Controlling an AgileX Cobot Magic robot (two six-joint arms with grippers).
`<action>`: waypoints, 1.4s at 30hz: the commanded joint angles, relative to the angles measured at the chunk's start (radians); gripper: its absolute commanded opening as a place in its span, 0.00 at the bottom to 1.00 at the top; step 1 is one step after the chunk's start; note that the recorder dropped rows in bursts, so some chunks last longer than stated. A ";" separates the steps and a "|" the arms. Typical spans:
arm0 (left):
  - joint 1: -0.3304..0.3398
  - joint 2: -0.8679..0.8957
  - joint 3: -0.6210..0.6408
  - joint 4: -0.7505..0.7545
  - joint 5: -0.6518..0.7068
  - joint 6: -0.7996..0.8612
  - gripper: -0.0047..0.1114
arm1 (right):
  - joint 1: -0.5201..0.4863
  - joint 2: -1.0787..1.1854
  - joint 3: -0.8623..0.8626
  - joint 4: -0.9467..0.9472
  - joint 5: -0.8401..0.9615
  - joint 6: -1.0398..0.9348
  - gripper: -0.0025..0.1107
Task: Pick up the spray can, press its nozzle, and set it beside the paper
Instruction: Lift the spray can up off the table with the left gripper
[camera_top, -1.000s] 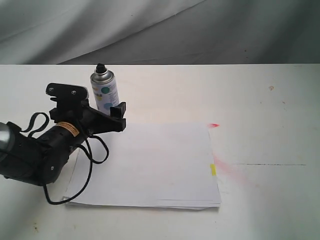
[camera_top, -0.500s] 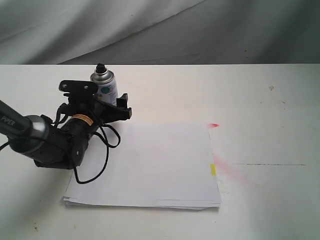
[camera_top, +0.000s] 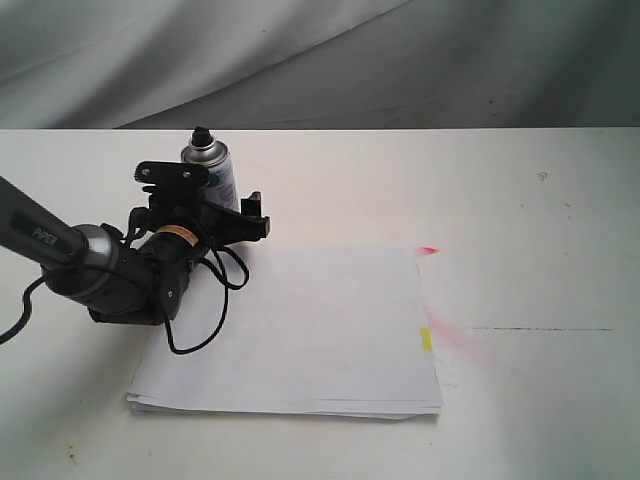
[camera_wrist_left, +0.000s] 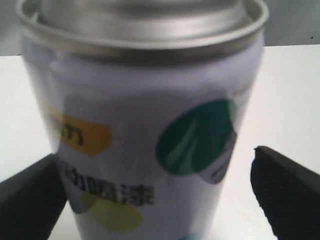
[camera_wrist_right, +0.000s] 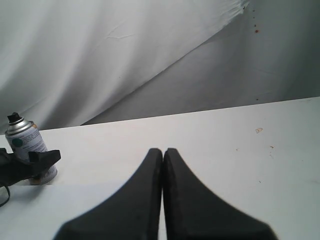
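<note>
Because the spray can (camera_top: 212, 168) stands upright on the desk (camera_top: 520, 200), just beyond the far left corner of the paper (camera_top: 320, 330), nothing looks done: lifting, pressing the nozzle (camera_top: 200, 133) and placing all remain. The left pincer (camera_top: 225, 207), spread open, brackets the can's body, arm low and level. The right pincer (camera_wrist_right: 163, 165), closed and empty, hangs well apart.

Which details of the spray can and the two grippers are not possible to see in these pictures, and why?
- Left wrist view: the nozzle is cut off by the top edge, and the label print on the spray can is blurred.
- Exterior view: the can's base is hidden behind the left gripper.
- Exterior view: the right gripper is outside the frame, so its place over the table is unknown.
</note>
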 joint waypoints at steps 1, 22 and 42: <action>0.004 -0.001 -0.009 -0.012 -0.038 0.006 0.65 | -0.007 -0.003 0.003 -0.015 -0.001 -0.001 0.02; 0.001 -0.341 -0.007 0.056 0.426 0.167 0.04 | -0.007 -0.003 0.003 -0.015 -0.001 -0.001 0.02; -0.130 -0.859 0.177 0.051 0.754 0.213 0.04 | -0.007 -0.003 0.003 -0.015 -0.001 -0.001 0.02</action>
